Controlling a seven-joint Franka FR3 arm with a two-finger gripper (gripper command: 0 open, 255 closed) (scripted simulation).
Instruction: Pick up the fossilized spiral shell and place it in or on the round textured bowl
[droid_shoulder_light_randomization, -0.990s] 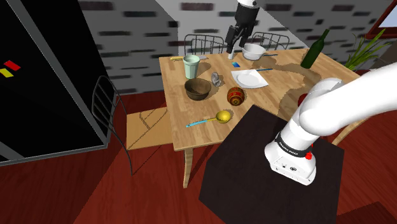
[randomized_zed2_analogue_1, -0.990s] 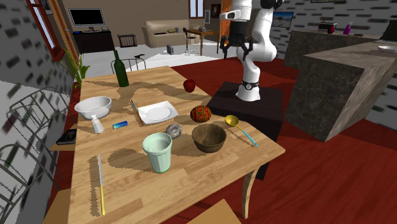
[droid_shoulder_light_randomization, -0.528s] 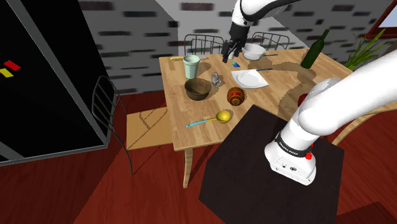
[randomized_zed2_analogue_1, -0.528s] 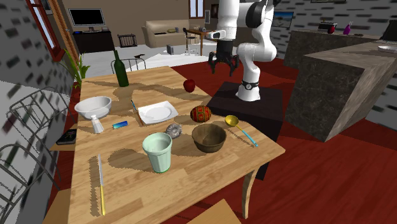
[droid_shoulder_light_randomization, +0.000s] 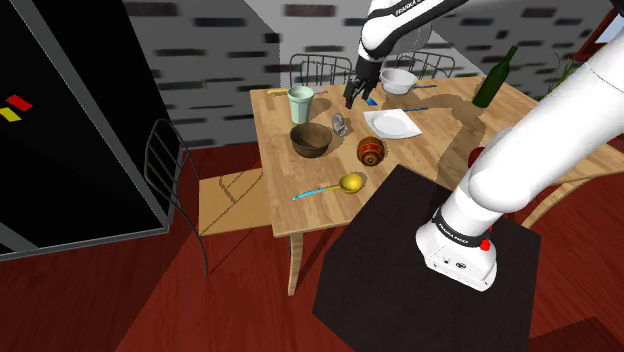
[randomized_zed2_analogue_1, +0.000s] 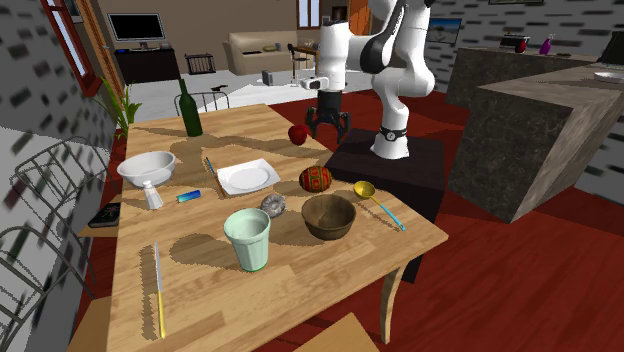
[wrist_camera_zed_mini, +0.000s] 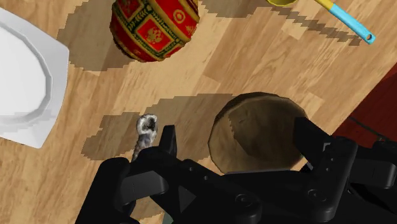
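The spiral shell (droid_shoulder_light_randomization: 341, 125) is a small grey-white lump on the wooden table (droid_shoulder_light_randomization: 440, 150), between the brown round bowl (droid_shoulder_light_randomization: 311, 140) and the white plate (droid_shoulder_light_randomization: 392, 124). The second exterior view has the shell (randomized_zed2_analogue_1: 272, 204) just left of the bowl (randomized_zed2_analogue_1: 329, 216). My gripper (droid_shoulder_light_randomization: 353, 95) hangs open well above the table, holding nothing. In the second exterior view the gripper (randomized_zed2_analogue_1: 326, 125) is in the air above the table's far side. In the wrist view the gripper (wrist_camera_zed_mini: 236, 137) frames the bowl (wrist_camera_zed_mini: 267, 143) far below, and the shell (wrist_camera_zed_mini: 146, 130) lies just outside one finger (wrist_camera_zed_mini: 167, 141).
A red patterned egg (randomized_zed2_analogue_1: 315, 178), a pale green cup (randomized_zed2_analogue_1: 247, 239), a white bowl (randomized_zed2_analogue_1: 146, 167), a green bottle (randomized_zed2_analogue_1: 190, 110), an apple (randomized_zed2_analogue_1: 297, 133), a yellow spoon (randomized_zed2_analogue_1: 378, 203) and a knife (randomized_zed2_analogue_1: 158, 290) stand around. Wire chairs (droid_shoulder_light_randomization: 325, 68) line the far edge.
The arm has swung the gripper down and toward the shell and bowl, leftward in both exterior views. Nothing on the table has moved.
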